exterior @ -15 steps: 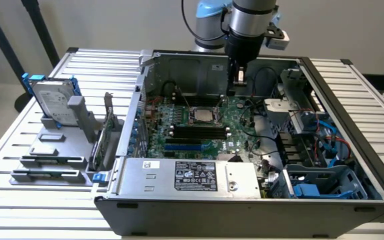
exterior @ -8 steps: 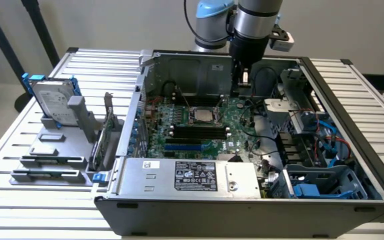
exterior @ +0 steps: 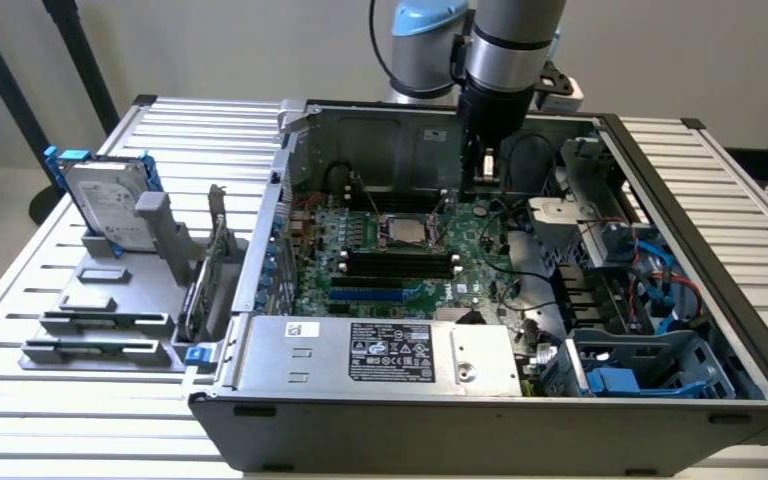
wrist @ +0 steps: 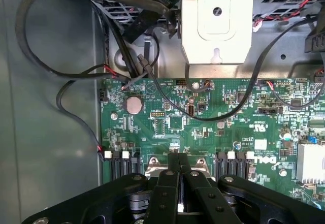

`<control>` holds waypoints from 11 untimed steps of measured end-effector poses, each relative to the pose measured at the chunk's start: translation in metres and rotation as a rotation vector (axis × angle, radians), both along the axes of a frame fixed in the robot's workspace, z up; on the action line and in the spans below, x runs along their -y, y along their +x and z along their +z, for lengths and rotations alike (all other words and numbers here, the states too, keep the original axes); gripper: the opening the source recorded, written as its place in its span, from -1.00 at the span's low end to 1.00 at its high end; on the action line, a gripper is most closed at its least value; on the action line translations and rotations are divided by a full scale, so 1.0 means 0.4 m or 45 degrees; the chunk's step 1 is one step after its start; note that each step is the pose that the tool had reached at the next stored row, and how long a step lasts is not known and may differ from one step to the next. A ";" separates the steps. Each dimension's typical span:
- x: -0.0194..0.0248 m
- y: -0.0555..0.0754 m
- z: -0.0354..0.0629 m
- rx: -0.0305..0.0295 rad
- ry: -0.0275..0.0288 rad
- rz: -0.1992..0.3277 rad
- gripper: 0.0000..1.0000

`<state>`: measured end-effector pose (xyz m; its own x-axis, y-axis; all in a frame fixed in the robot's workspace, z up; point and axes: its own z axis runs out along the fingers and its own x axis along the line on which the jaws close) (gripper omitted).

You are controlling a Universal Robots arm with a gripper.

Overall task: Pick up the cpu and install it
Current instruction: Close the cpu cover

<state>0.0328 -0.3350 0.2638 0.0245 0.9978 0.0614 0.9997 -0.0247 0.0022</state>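
Observation:
My gripper [exterior: 480,183] hangs inside the open computer case [exterior: 704,240], over the far part of the green motherboard [exterior: 471,250]. In the wrist view the two black fingers [wrist: 170,183] are pressed together with nothing between them, so the gripper [wrist: 179,159] is shut and empty. Just beyond the fingertips shows the metal bracket of the processor socket [wrist: 152,164]. In the exterior view the socket [exterior: 404,228] is a square frame towards that view's left of the gripper. A small pale flat square that looks like the cpu [exterior: 88,298] sits in the socket on the motherboard, near the gripper.
Black cables [wrist: 61,74] loop over the board and the case wall near the gripper. Black memory slots [exterior: 398,263] sit on the board. A hard drive in a blue bracket [exterior: 101,200] stands on the fixture. The power supply [exterior: 377,355] fills the case's near side. A drive cage [exterior: 624,250] stands at the exterior view's right.

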 end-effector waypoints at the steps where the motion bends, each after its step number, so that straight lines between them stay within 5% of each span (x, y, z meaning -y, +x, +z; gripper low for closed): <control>1: 0.000 0.000 -0.005 0.0000 -0.0001 0.000 -0.79; 4: 0.000 -0.002 -0.014 -0.0061 -0.0001 0.000 -0.79; 8: 0.000 -0.008 -0.014 -0.0657 0.0000 0.000 -0.79; 11: 0.000 -0.026 -0.014 -0.0844 0.0000 0.000 -0.79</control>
